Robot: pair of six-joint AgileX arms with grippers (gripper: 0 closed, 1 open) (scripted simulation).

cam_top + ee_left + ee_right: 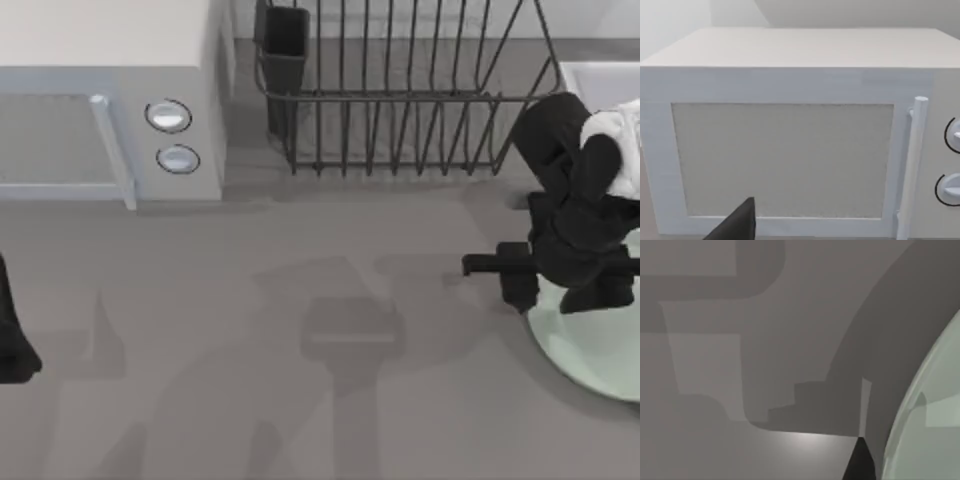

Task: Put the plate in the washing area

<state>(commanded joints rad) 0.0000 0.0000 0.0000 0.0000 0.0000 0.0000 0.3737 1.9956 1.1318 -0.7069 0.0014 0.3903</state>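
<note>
One plate (590, 345) lay on the table (300, 380) at its right edge, pale green, round and smooth, with a low rim. Part of it ran off the side of the top view. The right gripper (580, 285) hung over the plate's far-left part, just above its rim. It was black and blocky, with a thin bar sticking out to the left. I could not tell how its fingers stood, or if they touched the plate. In the right wrist view the plate (935, 415) showed as a shiny green curve beside the grey table (715, 365), and one dark fingertip (860, 465) poked in right beside the rim.

The sink (595, 80) sat behind the plate, in the far right corner. It was pale and boxy, with a raised rim. The arm hid most of it. Left of the sink stood a dark wire rack (400, 90) made of thin bars, with a small dark cup (285, 40) at its left end.

A white boxy microwave (110, 100) stood at the far left, with a long handle (112, 150) and two round knobs (170, 135). The left gripper (12, 340) was parked at the left edge of the table. I could not tell how its fingers stood either. The left wrist view faced the microwave (790, 125) door, which looked flat and grainy.
</note>
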